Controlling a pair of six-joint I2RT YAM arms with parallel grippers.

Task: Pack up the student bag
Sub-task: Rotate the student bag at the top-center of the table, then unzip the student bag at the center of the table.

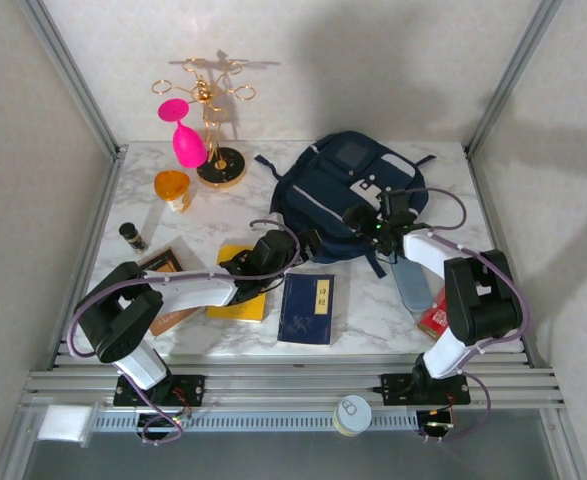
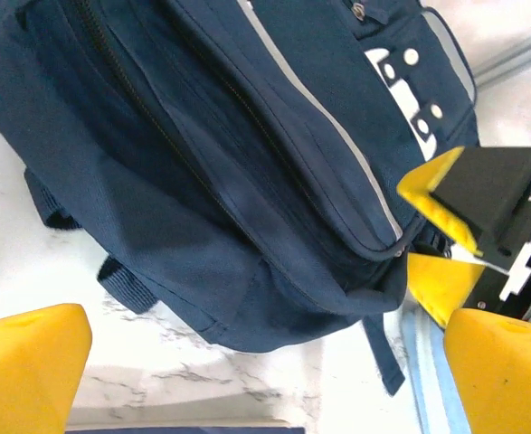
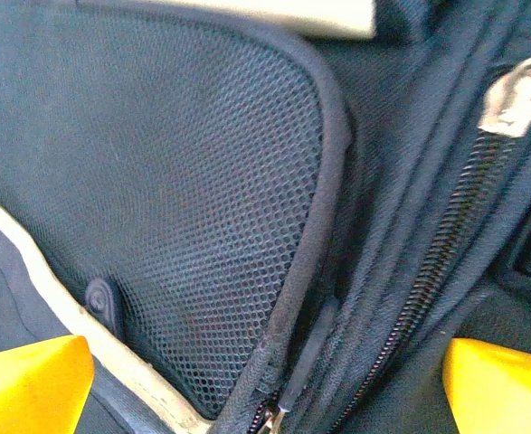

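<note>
The student bag (image 1: 343,195), a large navy backpack with pale trim and a white patch, lies at the back middle-right of the marble table. My left gripper (image 1: 273,250) hovers just off its near-left corner, open. In the left wrist view the student bag (image 2: 202,181) lies beyond my yellow fingertips (image 2: 30,362), with bare marble between them. My right gripper (image 1: 378,220) is over the bag's right side, open. The right wrist view is close on a mesh pocket (image 3: 175,199) and a closed zipper (image 3: 428,280), with nothing gripped by the yellow fingertips (image 3: 505,384).
A navy book (image 1: 308,308), a yellow book (image 1: 238,300) and a brown book (image 1: 163,265) lie near the front. A blue pencil case (image 1: 411,283) and a red item (image 1: 435,318) sit front right. A pink glass (image 1: 186,140), gold stand (image 1: 213,120), orange cup (image 1: 173,188) and small dark bottle (image 1: 131,235) stand back left.
</note>
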